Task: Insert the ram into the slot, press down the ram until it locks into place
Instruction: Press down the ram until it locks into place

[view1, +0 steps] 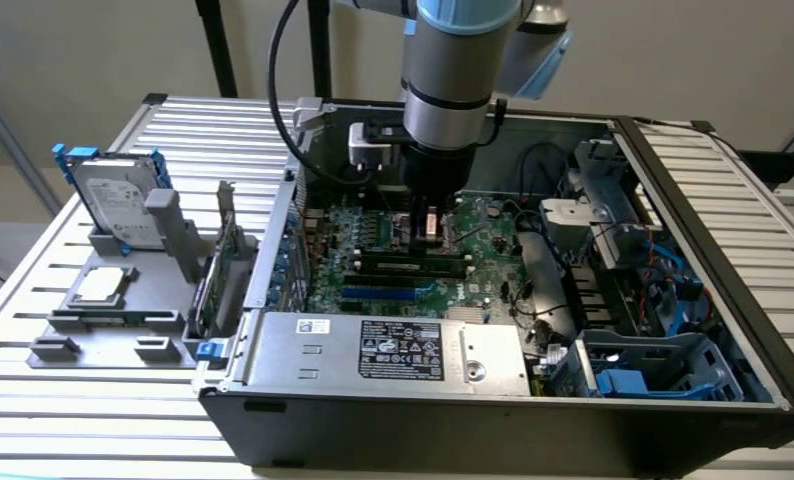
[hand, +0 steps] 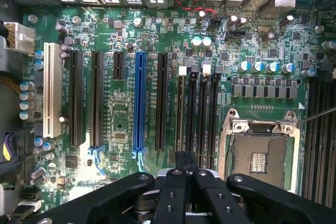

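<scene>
**A:** Where's the arm at right now?

**B:** Exterior view has the claw (view1: 431,222) down inside the open PC case (view1: 504,400), right over the motherboard (view1: 370,235). It's hovering above the bank of memory slots, and the ram (view1: 411,268) is lying along one of them, a long dark-chipped green stick running toward the exterior view's right. The claw's tip sits just at or above its middle; can't tell if it's actually touching.

**A:** Claw holding anything?

**B:** From the wrist view the two black fingers (hand: 173,192) are pressed together with nothing visible between them, so closed and empty as far as I can see. They sit right at the end of the group of parallel black slots; the slot (hand: 181,111) with white end clips is just beyond the fingertips, beside the CPU socket (hand: 260,153). The long blue slot (hand: 139,100) is a few rows over.

**A:** Anything outside the case?

**B:** On the slatted worktop (view1: 50,400), at the exterior view's left, a grey fixture holds a hard drive (view1: 110,200) standing upright and a CPU chip (view1: 101,285) lying flat.
</scene>
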Controlling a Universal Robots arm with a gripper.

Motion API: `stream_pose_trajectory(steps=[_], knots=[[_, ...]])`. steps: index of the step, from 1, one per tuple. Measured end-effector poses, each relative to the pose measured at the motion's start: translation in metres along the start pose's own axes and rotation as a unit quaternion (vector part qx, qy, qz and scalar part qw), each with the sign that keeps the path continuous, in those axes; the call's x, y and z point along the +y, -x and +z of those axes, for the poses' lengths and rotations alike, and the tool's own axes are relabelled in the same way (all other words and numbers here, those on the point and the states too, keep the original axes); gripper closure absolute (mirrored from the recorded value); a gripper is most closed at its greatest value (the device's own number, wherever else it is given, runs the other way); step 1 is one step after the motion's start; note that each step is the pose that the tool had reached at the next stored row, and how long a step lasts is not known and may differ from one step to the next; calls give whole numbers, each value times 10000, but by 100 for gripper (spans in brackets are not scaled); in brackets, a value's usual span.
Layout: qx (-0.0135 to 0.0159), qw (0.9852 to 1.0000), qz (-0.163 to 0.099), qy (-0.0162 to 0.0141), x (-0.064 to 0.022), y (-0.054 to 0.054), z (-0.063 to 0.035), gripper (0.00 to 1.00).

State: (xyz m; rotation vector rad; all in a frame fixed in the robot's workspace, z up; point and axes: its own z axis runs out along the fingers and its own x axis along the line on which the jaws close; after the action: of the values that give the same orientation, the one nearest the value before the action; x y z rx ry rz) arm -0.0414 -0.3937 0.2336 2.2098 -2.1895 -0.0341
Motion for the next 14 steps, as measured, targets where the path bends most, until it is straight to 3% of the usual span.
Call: stream_pose_trajectory(steps=[10, 12, 14], knots=[[3, 10000, -1, 2, -5, -2, 90, 90], [-5, 10000, -1, 16, -9, 2, 76, 90], [-14, 10000, 0, 48, -15, 4, 37, 90]])
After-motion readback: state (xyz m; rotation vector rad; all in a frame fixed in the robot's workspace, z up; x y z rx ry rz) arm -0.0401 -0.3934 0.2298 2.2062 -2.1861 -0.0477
